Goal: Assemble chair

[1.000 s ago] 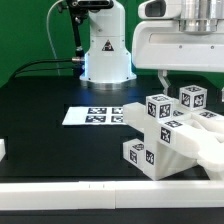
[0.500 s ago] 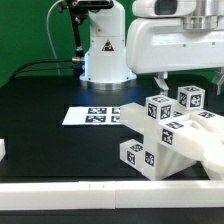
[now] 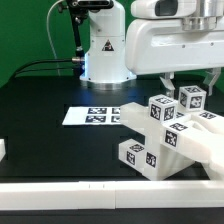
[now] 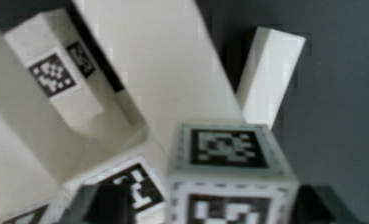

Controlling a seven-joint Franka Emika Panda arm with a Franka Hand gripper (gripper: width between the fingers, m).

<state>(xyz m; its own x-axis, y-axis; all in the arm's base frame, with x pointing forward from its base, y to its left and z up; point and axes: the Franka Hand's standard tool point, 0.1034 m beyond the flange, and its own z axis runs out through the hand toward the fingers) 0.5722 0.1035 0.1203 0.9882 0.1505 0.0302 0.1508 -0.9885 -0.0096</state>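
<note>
The chair (image 3: 170,135) is a partly joined cluster of chunky white tagged blocks and slabs on the black table at the exterior view's right. My gripper (image 3: 190,82) hangs straight above it, and its dark fingers (image 3: 167,80) reach down on either side of the topmost tagged block (image 3: 192,98). In the wrist view that block (image 4: 225,165) sits in the space between the gripper (image 4: 213,208) fingers. The fingers (image 4: 327,205) are still closing toward both of its sides. A white slab (image 4: 154,70) and a bar (image 4: 270,65) of the chair stretch beyond it.
The marker board (image 3: 92,115) lies flat on the table just left of the chair. The arm's white base (image 3: 104,50) stands behind it. A long white rail (image 3: 90,190) runs along the table's front edge, with a small white piece (image 3: 3,150) at the far left.
The fingers have drawn inward from wide open toward the sides of the top block. The gripper has turned clearly, and the chair has turned slightly.
</note>
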